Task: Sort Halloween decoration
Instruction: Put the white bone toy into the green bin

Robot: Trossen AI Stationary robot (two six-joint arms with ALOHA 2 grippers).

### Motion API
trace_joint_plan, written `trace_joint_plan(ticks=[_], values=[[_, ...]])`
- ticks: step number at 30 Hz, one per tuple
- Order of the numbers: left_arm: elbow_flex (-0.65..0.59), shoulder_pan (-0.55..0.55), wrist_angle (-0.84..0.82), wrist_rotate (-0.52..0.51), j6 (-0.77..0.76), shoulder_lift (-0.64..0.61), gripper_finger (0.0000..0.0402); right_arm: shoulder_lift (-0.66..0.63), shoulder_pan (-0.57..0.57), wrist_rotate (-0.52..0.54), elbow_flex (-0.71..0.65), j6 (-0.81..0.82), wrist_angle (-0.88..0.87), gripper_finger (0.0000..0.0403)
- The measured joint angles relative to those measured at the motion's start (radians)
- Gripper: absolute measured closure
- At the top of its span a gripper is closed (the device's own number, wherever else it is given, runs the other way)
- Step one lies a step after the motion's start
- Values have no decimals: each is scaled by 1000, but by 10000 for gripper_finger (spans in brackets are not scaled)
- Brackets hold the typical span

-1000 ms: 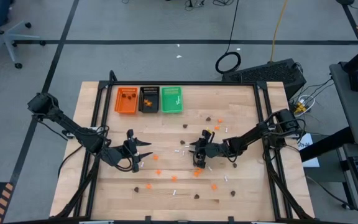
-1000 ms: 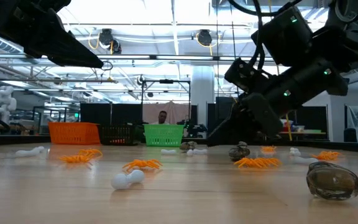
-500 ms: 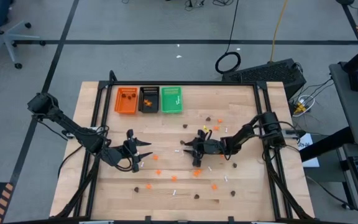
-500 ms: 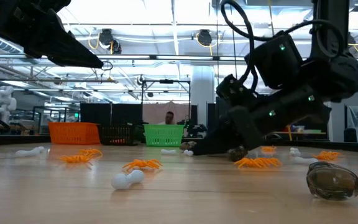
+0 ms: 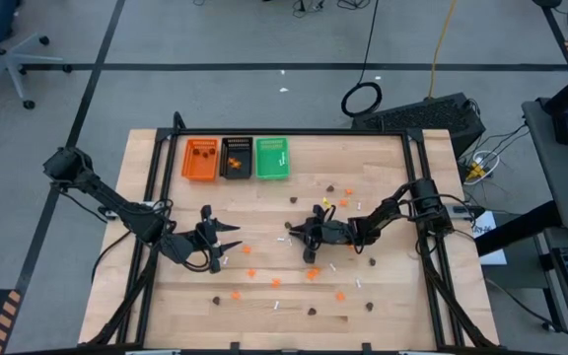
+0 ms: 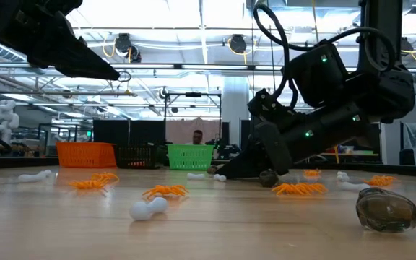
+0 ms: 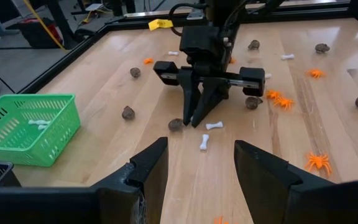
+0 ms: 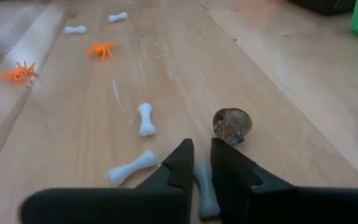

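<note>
Dozens of trinkets strewn over the middle and near half of the wooden tabletop [image 5: 383,168]: orange blobs [image 5: 250,272], dark brown blobs [image 5: 313,311], white sticks [image 5: 277,305]. Densest between the two arms and toward the near edge.

Along the far edge, close to the far left corner, three trays side by side: orange tray [image 5: 201,159], black tray [image 5: 236,158], green tray [image 5: 272,158]. White sticks visible inside the green one.

Around the table: grey floor with black tape lines, office chair [image 5: 8,54] off the far left, coiled cable [image 5: 363,99] and black case [image 5: 432,116] beyond the far edge. In the low view, open hall with ceiling lamps and a person [image 6: 197,136] behind the green tray.

Left gripper [image 7: 201,146]: over the left half, toward the near edge, raised off the wood. Fingers spread wide, nothing between them.

Right gripper [image 7: 194,118]: near the table's middle, tips down at the surface. Fingers drawn almost together, pinching one white stick [image 8: 207,190]. Just beside the tips, a brown blob and two more sticks.

Against a second ago: right gripper lower and shifted slightly toward the far left, elbow pulled in from the right edge, fingers narrowed from a clear gap to a pinch. Left arm unmoved. Trays and loose trinkets as before.
</note>
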Motion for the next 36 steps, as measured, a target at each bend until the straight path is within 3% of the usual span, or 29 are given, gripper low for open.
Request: trace_joint_plan(ticks=[2, 8, 18, 25, 36], values=[[0, 0, 0, 0, 0, 0, 220, 0, 1, -2, 0, 0, 3, 391], [0, 0, 0, 1, 0, 0, 220, -7, 2, -29, -1, -60, 60, 398], [0, 0, 0, 2, 0, 0, 220, -169, 58, -76, -4, -282, 11, 402], [0, 1, 8, -1, 42, 0, 220, -314, 109, -71, -3, -521, -25, 402], [0, 3, 177, -92, 435, 0, 220, -460, 176, -50, -3, -1172, -113, 403]])
